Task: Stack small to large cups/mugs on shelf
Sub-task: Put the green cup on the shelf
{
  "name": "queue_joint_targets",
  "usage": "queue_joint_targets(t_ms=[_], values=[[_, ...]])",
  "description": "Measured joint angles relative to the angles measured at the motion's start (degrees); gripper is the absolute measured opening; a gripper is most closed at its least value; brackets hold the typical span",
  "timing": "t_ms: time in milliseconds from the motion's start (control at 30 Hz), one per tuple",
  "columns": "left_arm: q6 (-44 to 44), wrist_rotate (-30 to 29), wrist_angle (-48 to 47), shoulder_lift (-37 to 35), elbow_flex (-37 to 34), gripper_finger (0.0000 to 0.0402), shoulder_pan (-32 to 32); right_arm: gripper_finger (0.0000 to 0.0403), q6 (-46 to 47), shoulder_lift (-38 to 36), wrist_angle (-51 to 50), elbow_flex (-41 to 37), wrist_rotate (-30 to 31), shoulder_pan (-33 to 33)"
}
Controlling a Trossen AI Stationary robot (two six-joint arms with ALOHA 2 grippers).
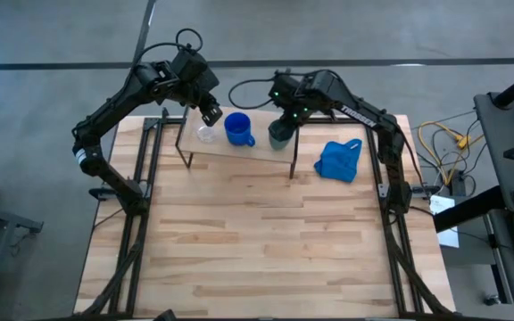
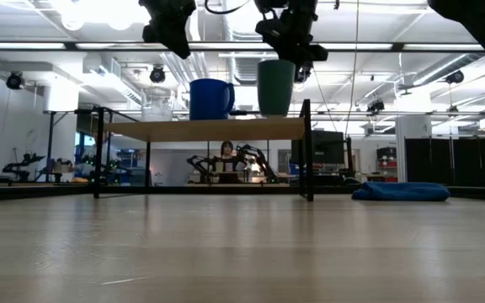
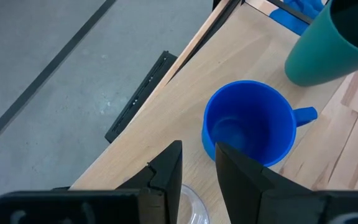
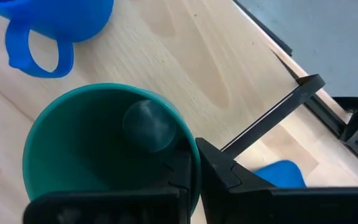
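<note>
On the shelf (image 1: 239,153) (image 2: 209,129) three vessels stand in a row: a tiny clear glass cup (image 1: 205,135) (image 3: 192,204), a bright blue mug (image 1: 237,127) (image 2: 210,98) (image 3: 247,124) and a dark green cup (image 1: 279,135) (image 2: 276,87) (image 4: 92,143). My left gripper (image 1: 211,114) (image 3: 197,149) hangs above the glass cup, clear of it, with a narrow gap between its fingers. My right gripper (image 1: 284,120) (image 4: 194,165) is shut on the green cup. My right gripper pinches the green cup's rim (image 4: 185,134) on the side away from the blue mug, one finger (image 4: 176,171) inside the cup and one (image 4: 229,174) outside. The fingers come from above, pointing down. The cup is upright; whether its base rests on the shelf or hangs just above it, I cannot tell.
A crumpled blue cloth (image 1: 339,160) (image 2: 398,192) lies on the table to the right of the shelf. The shelf's dark metal legs (image 2: 306,151) stand on the far part of the plank table (image 1: 257,241). A person sits in the room beyond, seen under the shelf.
</note>
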Motion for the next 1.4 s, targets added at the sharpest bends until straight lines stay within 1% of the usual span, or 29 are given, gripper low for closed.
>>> queue_joint_targets(t_ms=[300,467,700,1167,1400], values=[[0.0,0.0,0.0,0.0,0.0,0.0083,0.0,0.0009,0.2,0.0,0.2,-2.6,0.0,0.0],[0.0,0.0,0.0,0.0,0.0,0.0083,0.0,0.0011,0.9,0.0,2.2,-2.9,0.1,0.0],[0.0,0.0,0.0,0.0,0.0,0.0083,0.0,0.0027,0.8,0.0,4.9,-2.9,0.1,0.0],[0.0,0.0,0.0,0.0,0.0,0.0083,0.0,0.0029,-0.4,0.0,4.9,-2.5,0.4,0.0],[0.0,0.0,0.0,0.0,0.0,0.0083,0.0,0.0029,-0.4,0.0,4.7,-0.4,0.6,0.0]])
